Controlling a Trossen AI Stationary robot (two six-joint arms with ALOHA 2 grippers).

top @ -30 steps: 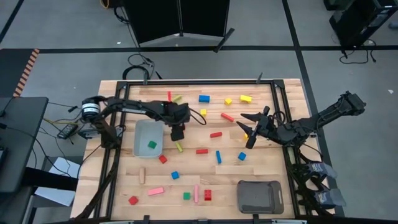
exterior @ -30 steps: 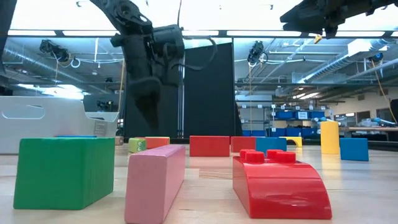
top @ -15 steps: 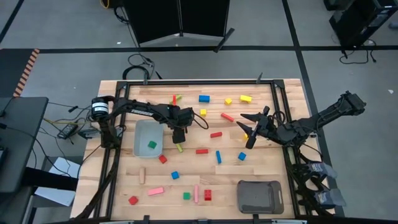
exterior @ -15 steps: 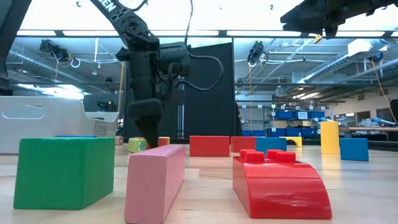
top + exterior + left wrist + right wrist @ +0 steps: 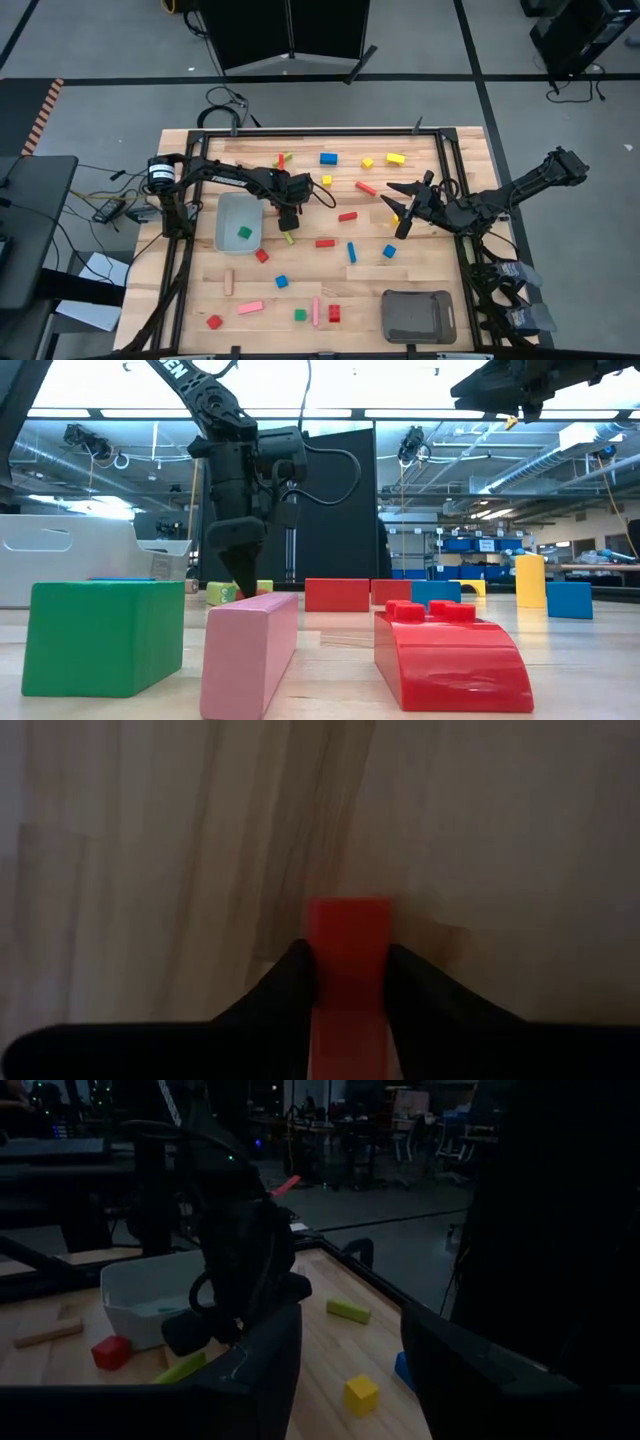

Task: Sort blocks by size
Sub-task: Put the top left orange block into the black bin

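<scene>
Coloured blocks lie scattered over the wooden table. My left gripper stands just right of the light grey tray, low over the table, and is shut on a small red block. A yellow-green bar lies on the table just near of it. The tray holds a green cube. My right gripper hangs open and empty above the table's right half. Its wrist view shows a yellow cube on the table between the fingers, farther off. My left gripper pinches the red block's two opposite sides between its two fingers. The fingers point down from above. The block's free end sticks out sideways from between the fingers. I cannot tell whether it touches the wood.
A dark grey tray sits at the near right. In the low view a green cube, a pink bar and a red studded piece stand along the near edge. Black frame rails run along the table's sides.
My left gripper has come down toward the table beside the light grey tray.
</scene>
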